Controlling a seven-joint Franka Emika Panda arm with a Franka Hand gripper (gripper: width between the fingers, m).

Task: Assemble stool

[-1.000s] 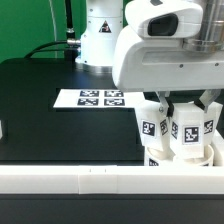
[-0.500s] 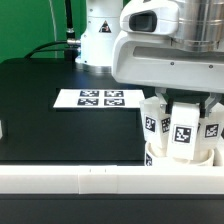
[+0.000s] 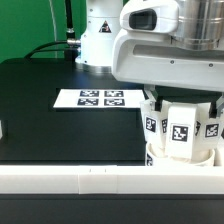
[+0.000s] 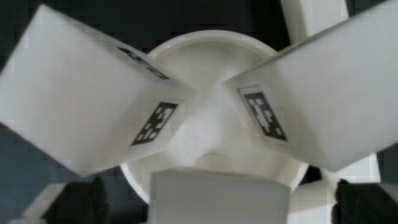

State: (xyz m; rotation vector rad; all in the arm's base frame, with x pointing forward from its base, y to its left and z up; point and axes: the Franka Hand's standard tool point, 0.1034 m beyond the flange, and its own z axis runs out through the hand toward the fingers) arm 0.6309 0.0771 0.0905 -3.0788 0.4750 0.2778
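I see open black table (image 3: 60, 130) toward the exterior view's left. Stool (image 3: 180, 135) sits against the white rail (image 3: 100, 180), 3 legs up. Gripper (image 3: 183, 100) above it, released. Wrist view shows the seat (image 4: 210, 60) between legs.

Even, bright indoor light, both views low-resolution and soft; the wrist view's close white surfaces blur and nearly wash out.
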